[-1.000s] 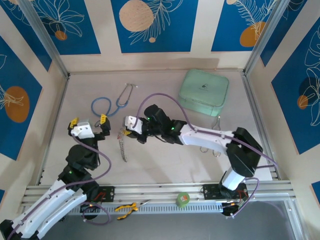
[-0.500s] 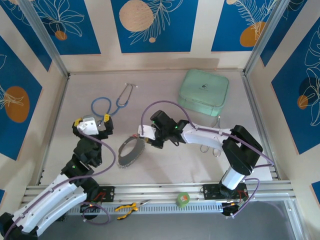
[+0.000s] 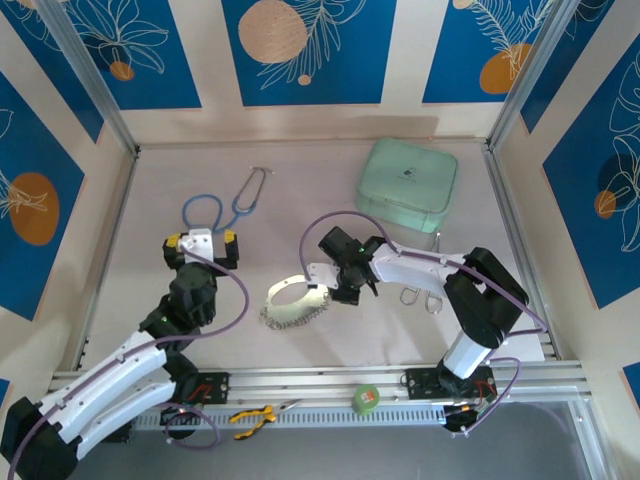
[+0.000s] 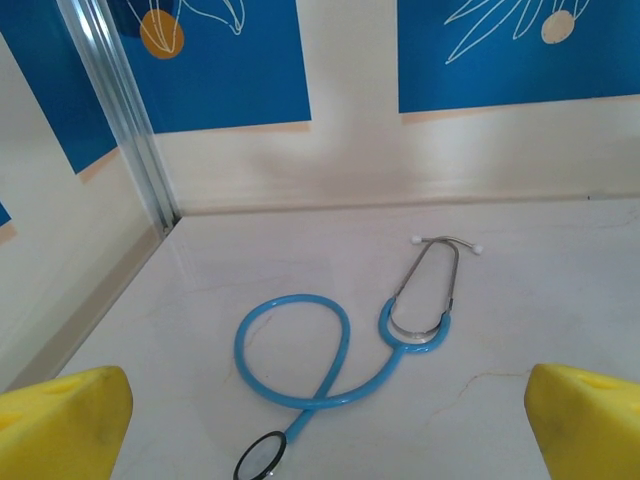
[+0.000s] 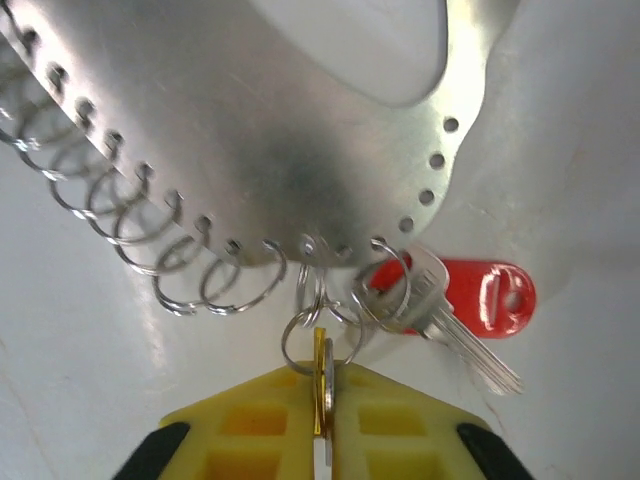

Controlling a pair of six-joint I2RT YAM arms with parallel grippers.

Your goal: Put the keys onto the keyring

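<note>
**keynerd:** If asking about brass key (image 5: 321,380): edge-on, long axis pointing up at keyring (image 5: 300,150), tip right under its punched rim among little loops. Pinched in nearly closed right fingers (image 5: 250,425).

**armwatcher:** Yep, keyring flat on counter (image 3: 340,345), much nearer right arm. Left fingers (image 4: 60,425) spread wide, holding nothing, off by stethoscope (image 4: 416,343).

No legible text; tiny mark on green case (image 3: 407,185) unreadable.
</note>
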